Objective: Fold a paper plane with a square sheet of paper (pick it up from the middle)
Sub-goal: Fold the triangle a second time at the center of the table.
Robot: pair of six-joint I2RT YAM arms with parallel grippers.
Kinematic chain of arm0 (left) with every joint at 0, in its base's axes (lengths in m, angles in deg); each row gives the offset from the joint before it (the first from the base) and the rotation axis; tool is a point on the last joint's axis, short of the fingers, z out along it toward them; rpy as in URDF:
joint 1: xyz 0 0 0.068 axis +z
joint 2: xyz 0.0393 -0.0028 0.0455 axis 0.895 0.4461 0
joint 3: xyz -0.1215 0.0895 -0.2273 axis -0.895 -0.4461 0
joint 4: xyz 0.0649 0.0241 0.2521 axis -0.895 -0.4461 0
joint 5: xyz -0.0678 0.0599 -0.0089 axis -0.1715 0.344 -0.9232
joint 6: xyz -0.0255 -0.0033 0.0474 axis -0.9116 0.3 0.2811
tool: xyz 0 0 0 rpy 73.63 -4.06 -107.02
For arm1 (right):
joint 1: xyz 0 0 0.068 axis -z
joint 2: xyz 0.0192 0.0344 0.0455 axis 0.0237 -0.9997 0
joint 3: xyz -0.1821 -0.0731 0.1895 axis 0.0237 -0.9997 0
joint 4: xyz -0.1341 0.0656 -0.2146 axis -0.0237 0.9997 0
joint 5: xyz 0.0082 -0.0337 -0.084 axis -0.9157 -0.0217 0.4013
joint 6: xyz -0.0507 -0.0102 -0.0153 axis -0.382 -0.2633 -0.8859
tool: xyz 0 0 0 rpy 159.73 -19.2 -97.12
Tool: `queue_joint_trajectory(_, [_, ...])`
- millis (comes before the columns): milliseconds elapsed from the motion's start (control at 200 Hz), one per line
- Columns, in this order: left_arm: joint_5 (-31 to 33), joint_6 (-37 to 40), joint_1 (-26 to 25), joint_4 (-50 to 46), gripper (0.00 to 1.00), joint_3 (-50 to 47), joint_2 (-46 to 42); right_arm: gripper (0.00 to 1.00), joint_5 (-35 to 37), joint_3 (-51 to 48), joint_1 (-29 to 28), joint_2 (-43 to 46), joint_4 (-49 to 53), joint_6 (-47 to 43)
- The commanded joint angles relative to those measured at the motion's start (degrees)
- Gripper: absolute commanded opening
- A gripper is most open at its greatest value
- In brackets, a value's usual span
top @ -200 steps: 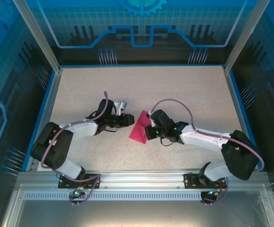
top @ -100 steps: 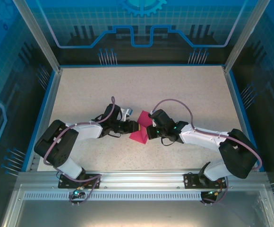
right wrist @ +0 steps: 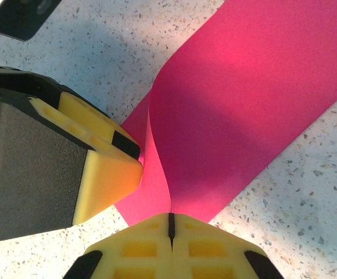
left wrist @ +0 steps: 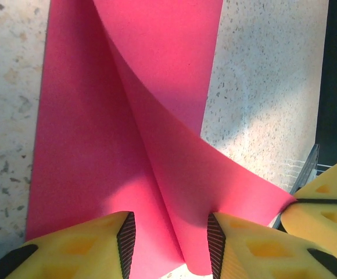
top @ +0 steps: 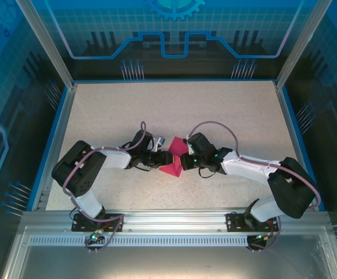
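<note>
The square sheet of paper (top: 175, 158) is magenta-pink and lies at the middle of the table, partly curled up off the surface. My right gripper (right wrist: 170, 218) is shut on one edge of the sheet (right wrist: 244, 104) and lifts a curved flap. My left gripper (left wrist: 171, 232) stands open at the opposite side. Its two yellow jaws straddle the raised fold of the paper (left wrist: 128, 116), with a gap on both sides of the fold. In the top view the left gripper (top: 164, 158) and the right gripper (top: 182, 162) almost meet over the sheet. The left gripper's fingers (right wrist: 107, 157) show beside the flap.
The speckled beige table (top: 226, 110) is bounded by a blue rim and glass walls (top: 58, 64). Both arms reach inward from the near edge, their bases at the metal rail (top: 174, 218).
My left arm has swung right until its gripper reached the paper's left side. The right gripper kept its hold and stayed nearly where it was, and the sheet is bunched up more between the two.
</note>
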Motion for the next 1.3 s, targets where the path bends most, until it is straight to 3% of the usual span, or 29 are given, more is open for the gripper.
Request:
queue_joint_trajectory(0, [-0.47,-0.88,-0.45,0.52,0.39,1.42,0.81,0.03,-3.65,-1.19,0.83,0.49,-1.83,1.0])
queue_joint_trajectory(185, [-0.25,-0.57,-0.53,-0.11,0.39,1.7,1.46,0.3,-4.68,-1.63,1.15,1.11,-3.44,2.22])
queue_joint_trajectory(435, [-0.19,-0.4,-0.54,-0.26,0.39,1.77,1.42,0.37,-4.66,-1.15,1.44,-0.02,-3.54,2.66])
queue_joint_trajectory(695, [-0.38,-0.26,-0.66,-0.28,0.38,1.66,1.27,0.28,-5.0,0.3,1.54,-2.46,-4.3,2.49])
queue_joint_trajectory(1010, [-0.25,-0.26,-0.67,-0.98,0.38,1.6,0.28,0.0,-3.82,0.84,2.95,-4.43,-4.72,1.62])
queue_joint_trajectory(1295, [0.19,-1.2,-0.93,-0.57,0.39,0.98,-3.5,0.0,-1.21,1.64,3.21,-6.35,-1.75,-0.22])
